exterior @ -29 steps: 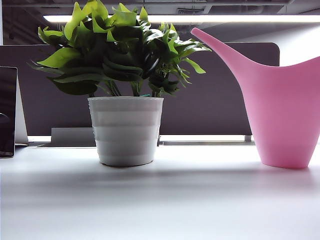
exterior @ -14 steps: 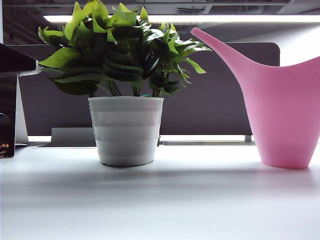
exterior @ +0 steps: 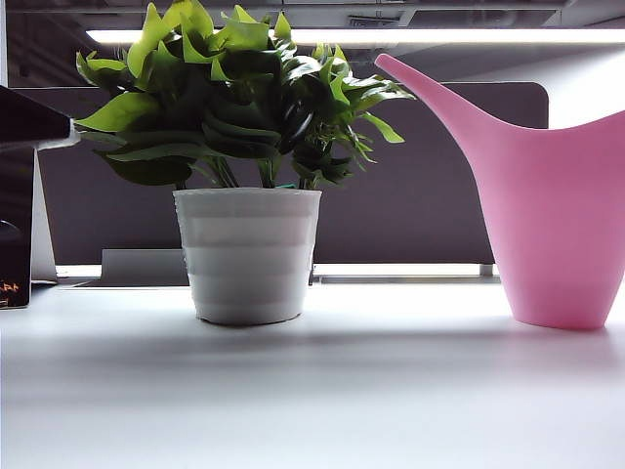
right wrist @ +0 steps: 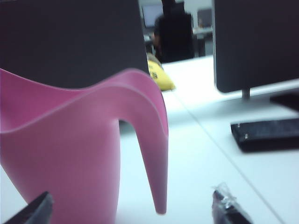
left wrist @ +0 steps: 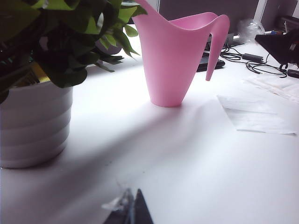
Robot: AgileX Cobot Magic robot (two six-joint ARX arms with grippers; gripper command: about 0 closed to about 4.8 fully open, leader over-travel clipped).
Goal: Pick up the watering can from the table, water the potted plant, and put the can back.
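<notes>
Two claw tips frame your close view from the right wrist: the right claw point(right wrist: 133, 207) stands wide open, gripping nothing, with the watering can point(right wrist: 79, 149) upright between and just beyond its fingers point(right wrist: 35, 210), free of both. You see the can's pointed handle hanging down on the side nearest the far fingertip. Behind the can lie a dark flat keyboard point(right wrist: 264, 135) and, farther back, a yellow object point(right wrist: 159, 77) at the foot of a dark partition point(right wrist: 70, 42).

From your left wrist, only a dark sliver of the left claw point(left wrist: 131, 210) shows low over the counter point(left wrist: 187, 163), and it is closed. Ahead of it the potted plant point(left wrist: 35, 116) stands near the can, the two apart, leaves reaching toward the can's spout. A sheet of paper point(left wrist: 254, 114) lies on the counter beyond the can's handle side, with black cables point(left wrist: 254, 63) farther off.

Your exterior camera shows plant pot point(exterior: 247, 254) and watering can point(exterior: 547, 215) both resting on the counter point(exterior: 312, 391), the spout tip pointing toward the foliage.
</notes>
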